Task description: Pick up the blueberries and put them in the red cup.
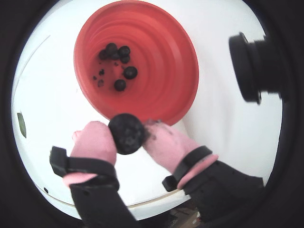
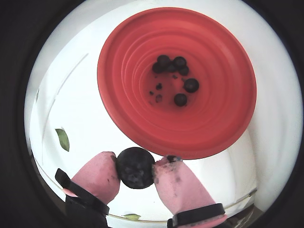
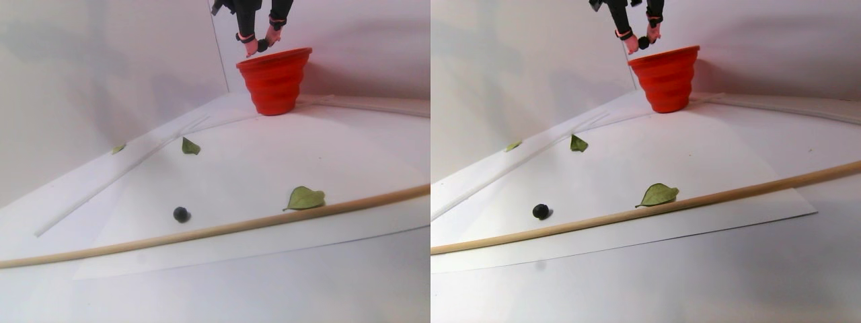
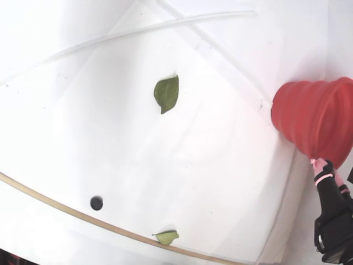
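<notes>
**Gripper holds berry at cup rim; release pending**

Gripper (image 2: 136, 167) is clamped on one blueberry (image 2: 135, 167) between its pink fingertips (image 2: 100, 173), poised just outside the near rim of the red cup (image 2: 223, 123). Several blueberries in the cup (image 2: 179, 81) already lie on its floor. Recommended: carry the berry further inward, over the cup's centre, before parting the fingers; height above the rim is hard to judge. One stray blueberry (image 3: 181, 214) remains on the white sheet (image 3: 255, 168), well apart, near a green leaf (image 3: 306, 198).

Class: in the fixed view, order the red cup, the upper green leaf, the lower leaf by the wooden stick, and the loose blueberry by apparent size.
1. red cup
2. upper green leaf
3. lower leaf
4. loose blueberry
</notes>
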Available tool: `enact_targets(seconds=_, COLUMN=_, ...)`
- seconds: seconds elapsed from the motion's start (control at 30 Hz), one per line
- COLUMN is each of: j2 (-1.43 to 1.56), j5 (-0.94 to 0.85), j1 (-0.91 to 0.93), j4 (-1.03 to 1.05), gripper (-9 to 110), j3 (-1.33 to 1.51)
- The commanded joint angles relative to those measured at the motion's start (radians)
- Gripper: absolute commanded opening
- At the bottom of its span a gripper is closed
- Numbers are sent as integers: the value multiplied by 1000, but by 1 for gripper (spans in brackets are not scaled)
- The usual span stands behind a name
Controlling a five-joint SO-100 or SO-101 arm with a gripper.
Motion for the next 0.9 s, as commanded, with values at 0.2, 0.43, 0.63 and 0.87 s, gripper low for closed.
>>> enact_targets(seconds=0.2, j2=-41, j5=18, j1=37, j4=-77, gripper=13, j3=-115)
enact_targets(seconds=0.43, j2=-86, j5=41, j1=55, j4=-97, gripper=13, j3=-158)
enact_targets(seconds=0.63, j2=-115, j5=64, j1=66, j4=-117, gripper=13, j3=-190)
enact_targets(seconds=0.87, j2=-138, j5=91, j1=72, j4=-133, gripper=13, j3=-221)
